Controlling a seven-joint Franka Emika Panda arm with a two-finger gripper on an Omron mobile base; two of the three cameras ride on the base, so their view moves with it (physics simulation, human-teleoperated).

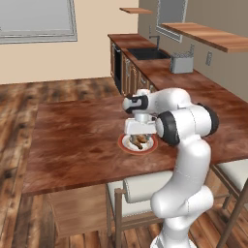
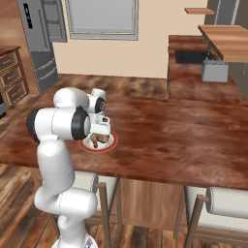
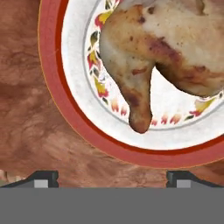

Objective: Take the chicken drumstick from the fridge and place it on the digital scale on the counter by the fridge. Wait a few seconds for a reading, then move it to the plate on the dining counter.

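The chicken drumstick lies on the plate, which sits on the dining counter. Just above it, the gripper has its jaws spread wide, holding nothing. A careless lift could clip the meat and drag it off the plate.

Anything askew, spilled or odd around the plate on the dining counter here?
Nothing stands out. The chicken drumstick lies whole inside the plate, which sits flat on the dining counter with no spill around it. The gripper is open just above, holding nothing.
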